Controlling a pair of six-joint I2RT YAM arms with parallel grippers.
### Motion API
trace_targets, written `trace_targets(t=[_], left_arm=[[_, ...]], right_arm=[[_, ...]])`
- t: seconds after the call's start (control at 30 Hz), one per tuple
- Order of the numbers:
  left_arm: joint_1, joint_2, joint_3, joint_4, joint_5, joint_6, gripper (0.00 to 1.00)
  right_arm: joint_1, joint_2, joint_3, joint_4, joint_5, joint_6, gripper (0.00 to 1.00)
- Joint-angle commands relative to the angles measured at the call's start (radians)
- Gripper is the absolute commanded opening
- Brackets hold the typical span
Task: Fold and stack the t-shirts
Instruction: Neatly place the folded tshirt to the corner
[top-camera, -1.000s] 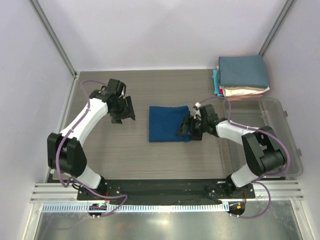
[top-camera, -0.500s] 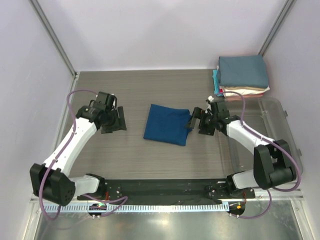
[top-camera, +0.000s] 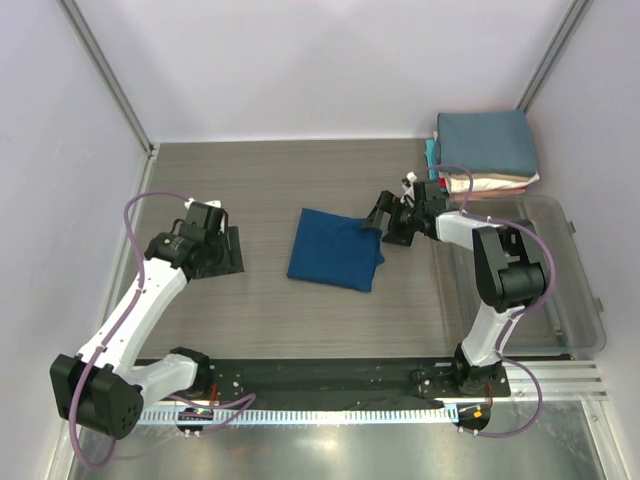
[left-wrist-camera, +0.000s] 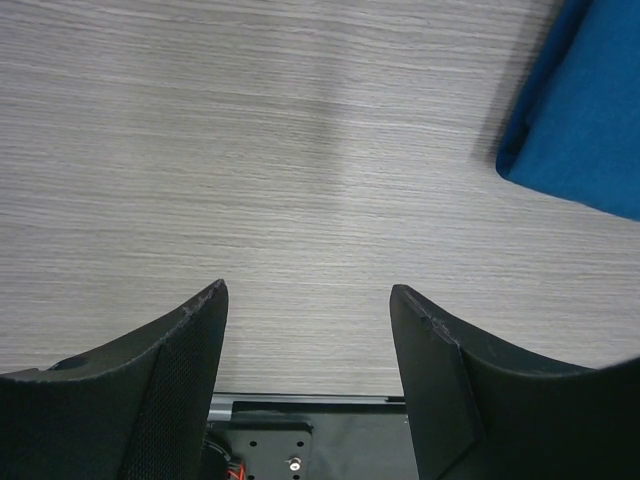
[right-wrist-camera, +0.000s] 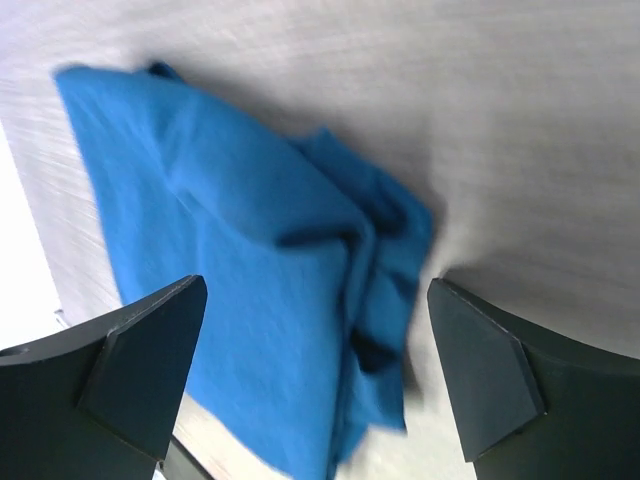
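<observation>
A royal-blue t-shirt lies folded in a rough rectangle mid-table, slightly askew, with its right edge bunched. My right gripper hovers open at that right edge; its jaws straddle the cloth from above without pinching it. My left gripper stands open over bare tabletop to the left of the shirt, nothing between its fingers; only the shirt's corner shows at the upper right of its view. A stack of folded t-shirts, slate-blue on top, sits at the back right corner.
A clear plastic bin lies along the right side, next to the right arm. The grey wood-grain table is fenced by white walls. A black mounting rail runs along the near edge.
The right gripper opened wider, released the blue shirt's edge and pulled back toward the far right. The shirt ended up turned slightly askew. The left arm drew back to the left and nearer.
</observation>
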Motion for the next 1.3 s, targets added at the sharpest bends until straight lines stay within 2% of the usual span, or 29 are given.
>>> trace_targets(t=[0.0, 0.1, 0.13, 0.2, 0.23, 0.27, 0.3, 0.33, 0.47, 0.5, 0.57, 0.63, 0.7, 0.73, 0.93, 1.1, 1.27], left_arm=[[-0.002, -0.033, -0.009, 0.052, -0.035, 0.023, 0.67], [-0.002, -0.034, -0.015, 0.059, -0.035, 0.024, 0.67], [-0.002, -0.034, -0.015, 0.059, -0.035, 0.024, 0.67], [-0.002, -0.033, -0.019, 0.065, -0.035, 0.024, 0.67], [-0.002, -0.033, -0.020, 0.065, -0.033, 0.024, 0.67], [-0.002, -0.031, -0.020, 0.067, -0.035, 0.026, 0.67], [-0.002, -0.031, -0.021, 0.069, -0.032, 0.026, 0.67], [-0.002, -0.033, -0.021, 0.069, -0.033, 0.026, 0.67], [-0.002, -0.037, -0.021, 0.073, -0.033, 0.024, 0.67], [-0.002, -0.037, -0.021, 0.072, -0.035, 0.024, 0.67], [-0.001, -0.053, -0.015, 0.064, -0.044, 0.020, 0.66], [-0.002, -0.083, 0.002, 0.037, -0.061, 0.004, 0.66], [-0.001, -0.115, 0.010, 0.023, -0.072, 0.000, 0.66], [-0.002, -0.131, 0.019, 0.004, -0.082, -0.011, 0.66], [-0.002, -0.310, -0.041, 0.051, -0.115, -0.039, 0.68], [-0.002, -0.441, -0.095, 0.101, -0.122, -0.045, 0.75], [-0.001, -0.468, -0.104, 0.108, -0.119, -0.043, 0.77]], right_arm=[[-0.002, 0.069, -0.003, 0.106, 0.001, 0.018, 0.99], [-0.002, 0.129, -0.040, 0.210, -0.062, 0.075, 0.97], [-0.004, 0.143, -0.047, 0.249, -0.080, 0.085, 0.91], [-0.002, 0.142, -0.052, 0.255, -0.105, 0.087, 0.85], [-0.002, 0.142, -0.055, 0.289, -0.121, 0.089, 0.77], [-0.001, 0.149, -0.064, 0.315, -0.152, 0.095, 0.73], [0.001, 0.158, -0.067, 0.339, -0.202, 0.105, 0.62], [0.002, 0.175, -0.067, 0.369, -0.230, 0.108, 0.56], [0.002, 0.230, -0.023, 0.387, -0.330, 0.095, 0.27], [0.001, 0.235, -0.018, 0.386, -0.344, 0.087, 0.13], [-0.001, 0.223, -0.020, 0.404, -0.359, 0.089, 0.01], [-0.002, 0.202, -0.011, 0.398, -0.358, 0.078, 0.01], [-0.005, 0.154, 0.024, 0.322, -0.349, 0.035, 0.01], [-0.005, 0.136, 0.084, 0.188, -0.308, -0.044, 0.01], [-0.033, 0.025, 0.300, -0.170, -0.205, -0.218, 0.01], [-0.076, 0.007, 0.500, -0.304, -0.139, -0.290, 0.01], [-0.128, 0.026, 0.711, -0.455, -0.116, -0.394, 0.01]])
